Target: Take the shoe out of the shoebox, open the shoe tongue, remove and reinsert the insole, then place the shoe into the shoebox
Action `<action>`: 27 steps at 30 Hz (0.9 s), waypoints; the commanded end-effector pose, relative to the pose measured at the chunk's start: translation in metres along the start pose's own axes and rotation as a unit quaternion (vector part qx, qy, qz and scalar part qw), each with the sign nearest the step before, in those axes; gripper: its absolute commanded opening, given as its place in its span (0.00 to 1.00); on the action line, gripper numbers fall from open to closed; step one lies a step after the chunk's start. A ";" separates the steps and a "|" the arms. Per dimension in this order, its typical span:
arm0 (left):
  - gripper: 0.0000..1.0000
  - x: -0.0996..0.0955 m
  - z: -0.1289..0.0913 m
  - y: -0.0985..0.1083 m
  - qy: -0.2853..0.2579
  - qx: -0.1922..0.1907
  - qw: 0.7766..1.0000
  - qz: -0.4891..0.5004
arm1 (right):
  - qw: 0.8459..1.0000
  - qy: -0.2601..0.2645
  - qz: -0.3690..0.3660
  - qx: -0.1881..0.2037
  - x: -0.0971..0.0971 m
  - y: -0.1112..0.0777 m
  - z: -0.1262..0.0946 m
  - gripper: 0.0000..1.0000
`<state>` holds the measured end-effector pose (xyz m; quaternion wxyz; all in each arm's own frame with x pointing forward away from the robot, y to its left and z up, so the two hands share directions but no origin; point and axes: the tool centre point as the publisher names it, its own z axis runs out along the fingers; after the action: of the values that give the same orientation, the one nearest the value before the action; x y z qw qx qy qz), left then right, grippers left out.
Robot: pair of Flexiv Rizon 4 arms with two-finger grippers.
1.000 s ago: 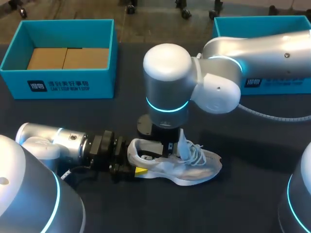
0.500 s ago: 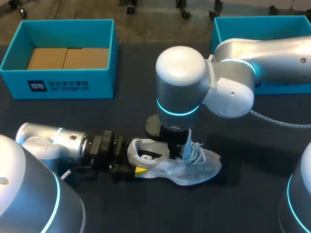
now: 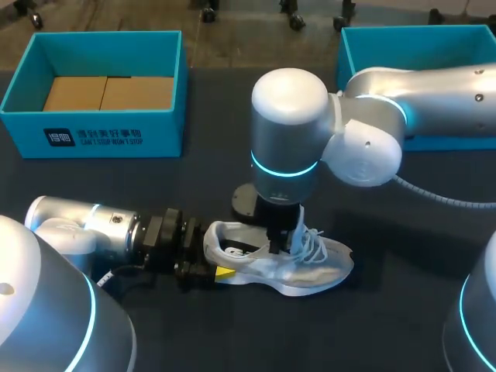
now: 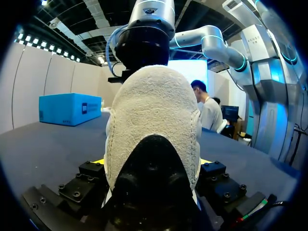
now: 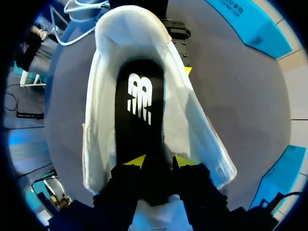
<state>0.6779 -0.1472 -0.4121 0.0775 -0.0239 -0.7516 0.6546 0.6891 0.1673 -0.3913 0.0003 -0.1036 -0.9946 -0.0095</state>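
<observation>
A white lace-up shoe [image 3: 310, 267] lies on its sole on the dark table, toe to the right. My left gripper [image 3: 211, 267] lies low on the table and is shut on the shoe's heel [image 4: 154, 115], which fills the space between its fingers. From above, my right gripper [image 3: 283, 242] dips into the shoe's mouth, just behind the raised tongue [image 3: 297, 226]. In the right wrist view its fingers [image 5: 136, 161] stand apart, astride the black insole [image 5: 139, 96] that lies flat inside the shoe. The insole is not pinched.
A teal shoebox [image 3: 93, 132] with cardboard inside stands at the back left. A second teal box [image 3: 418, 39] is at the back right, partly behind my right arm. Bare dark table lies in front of the shoe.
My right arm has shifted a little to the right; its fingers have parted from the tongue they pulled up. Left arm and shoe have stayed put.
</observation>
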 end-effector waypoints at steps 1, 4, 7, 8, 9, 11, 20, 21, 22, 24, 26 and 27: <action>0.00 0.001 0.001 0.001 -0.001 0.000 1.000 0.000 | 1.000 -0.001 -0.007 -0.002 0.005 0.009 0.008 0.37; 0.00 0.001 0.001 0.001 -0.001 0.000 1.000 0.000 | 1.000 0.000 -0.013 -0.002 0.005 0.011 0.011 0.38; 0.00 0.001 0.001 0.001 -0.001 0.000 1.000 0.000 | 1.000 0.019 -0.015 0.002 0.004 0.013 0.016 0.38; 0.00 0.001 0.001 0.001 -0.001 0.000 1.000 0.000 | 1.000 0.023 -0.015 0.002 0.004 0.013 0.017 0.38; 0.00 0.001 0.001 0.001 -0.001 0.000 1.000 0.000 | 0.999 0.033 -0.012 0.006 0.005 0.014 0.019 0.38; 0.00 0.001 0.001 0.001 -0.001 0.000 1.000 0.000 | 0.999 0.045 -0.006 0.013 0.006 0.013 0.021 0.36; 0.00 0.001 0.001 0.001 -0.001 0.000 1.000 0.000 | 0.995 0.095 0.007 0.019 0.029 0.006 0.025 0.21; 0.00 0.001 0.001 0.001 -0.001 0.000 1.000 0.000 | 0.995 0.097 0.010 0.020 0.031 0.005 0.026 0.16; 0.00 0.001 0.001 0.001 -0.001 0.000 1.000 0.000 | 0.995 0.100 0.011 0.016 0.034 0.004 0.026 0.11; 0.00 0.001 0.001 0.001 -0.001 0.000 1.000 0.000 | 0.994 0.103 0.014 0.011 0.039 0.001 0.025 0.00; 0.00 0.001 0.001 0.001 -0.001 0.000 1.000 0.000 | 0.994 0.104 0.017 0.007 0.041 -0.001 0.023 0.00; 0.00 0.001 0.001 0.001 -0.001 0.000 1.000 0.000 | 0.995 0.101 0.021 0.006 0.042 -0.003 0.021 0.00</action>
<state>0.6748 -0.1464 -0.4134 0.0776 -0.0252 -0.7514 0.6548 0.6627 0.1790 -0.4076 0.1070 -0.1198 -0.9870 -0.0076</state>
